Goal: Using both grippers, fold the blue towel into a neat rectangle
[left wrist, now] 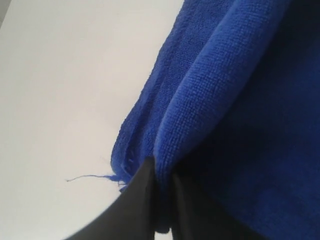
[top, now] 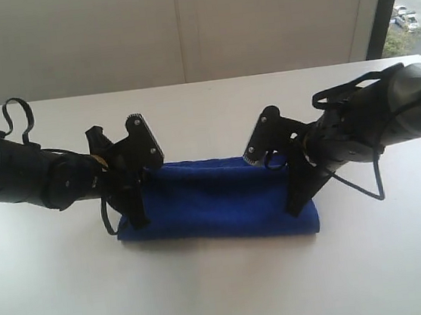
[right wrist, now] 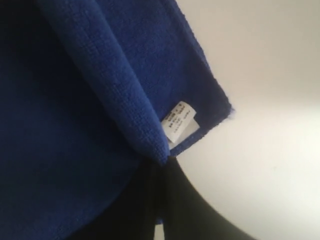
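The blue towel [top: 215,199] lies on the white table as a long doubled-over band, its fold toward the near side. My left gripper [top: 138,220] is down at the band's left end, slightly open around a fold of the towel [left wrist: 210,100] that is loosely between its black fingers [left wrist: 142,192]. My right gripper [top: 298,207] is at the right end, shut on a rolled edge of the towel [right wrist: 100,75] beside the small white tag [right wrist: 178,121]. A loose blue thread [left wrist: 87,177] trails from the left corner.
The white table [top: 226,292] spreads all round the towel. A pale wall stands behind, and a window strip [top: 414,5] shows at the far right. Both black arms reach in from the sides, with cables looping off them.
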Robot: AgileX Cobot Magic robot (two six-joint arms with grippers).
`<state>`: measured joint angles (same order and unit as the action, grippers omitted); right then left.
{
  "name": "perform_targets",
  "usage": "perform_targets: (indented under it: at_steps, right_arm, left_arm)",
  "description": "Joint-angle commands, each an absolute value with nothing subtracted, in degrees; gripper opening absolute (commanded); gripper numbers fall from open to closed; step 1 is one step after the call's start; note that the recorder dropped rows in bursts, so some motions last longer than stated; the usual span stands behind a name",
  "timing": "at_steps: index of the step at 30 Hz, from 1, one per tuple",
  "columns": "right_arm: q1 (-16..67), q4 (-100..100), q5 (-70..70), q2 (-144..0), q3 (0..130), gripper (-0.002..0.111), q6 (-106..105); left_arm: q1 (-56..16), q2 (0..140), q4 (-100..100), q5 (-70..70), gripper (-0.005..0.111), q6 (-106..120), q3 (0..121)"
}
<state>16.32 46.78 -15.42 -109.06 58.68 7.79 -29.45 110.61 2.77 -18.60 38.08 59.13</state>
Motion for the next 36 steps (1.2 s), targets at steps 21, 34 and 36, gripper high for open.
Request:
perform_targets:
  at_steps: [21,34,36]
  right_arm:
    - [16.0,50.5,-13.1,-110.5,61.4,0.000,8.2]
    - [14.2,51.2,-13.6,-112.6,63.9,0.011,11.0]
    - [14.2,51.2,-13.5,-112.7,63.9,0.024,11.1]
  left_arm:
    - [-29.2,113.9,1.7,-23.0,0.015,37.9,59.4]
    - [-29.2,114.2,-2.6,-23.9,0.051,38.9,59.4]
    - [-29.2,114.2,-3.6,-23.9,0.059,39.3,59.4]
